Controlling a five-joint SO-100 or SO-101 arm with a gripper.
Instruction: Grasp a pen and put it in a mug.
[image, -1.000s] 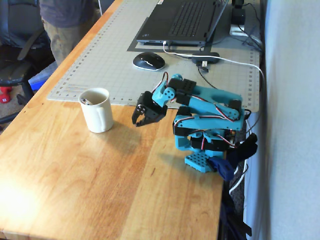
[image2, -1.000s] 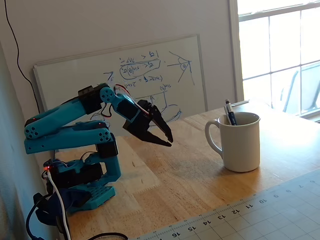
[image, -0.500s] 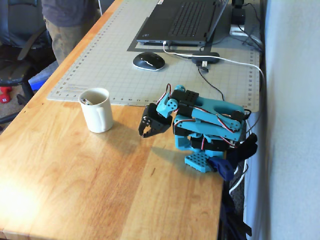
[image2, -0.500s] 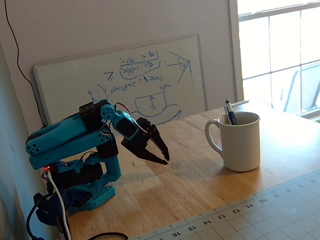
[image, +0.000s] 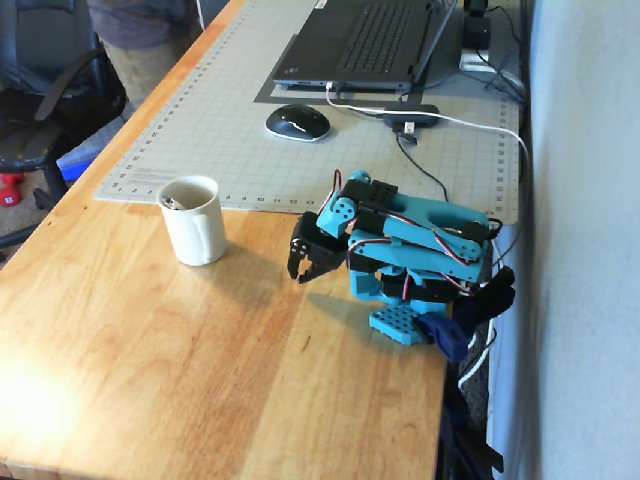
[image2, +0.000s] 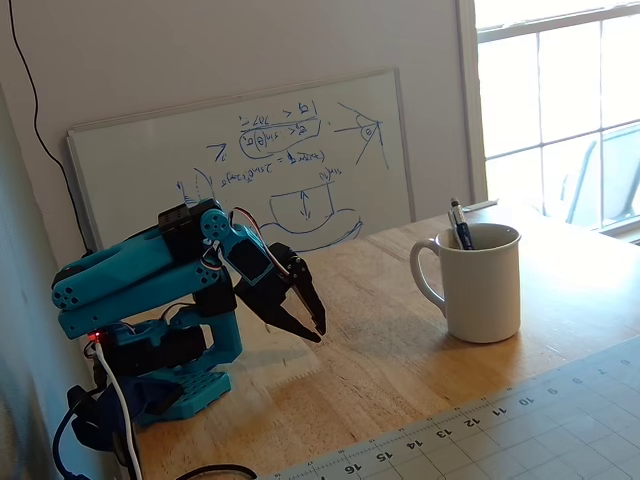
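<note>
The cream-white mug (image: 195, 225) stands on the wooden table left of the arm, and in the other fixed view the mug (image2: 485, 285) sits at the right with its handle toward the arm. The dark pen (image2: 458, 224) stands inside it, leaning on the rim with its top sticking out; from above, only a dark bit of the pen (image: 172, 204) shows. My gripper (image: 303, 274) hangs low by the folded blue arm, well apart from the mug. In the side view the gripper (image2: 319, 333) points down at the table, its tips meeting with nothing held.
A grey cutting mat (image: 240, 140) carries a laptop (image: 370, 40), a mouse (image: 297, 122) and cables. A whiteboard (image2: 250, 160) leans on the wall behind the arm. A person and an office chair (image: 40, 90) are beyond the table's left edge.
The arm has folded back toward its base. The gripper drew away from the mug and dropped lower. Mug and pen have not moved.
</note>
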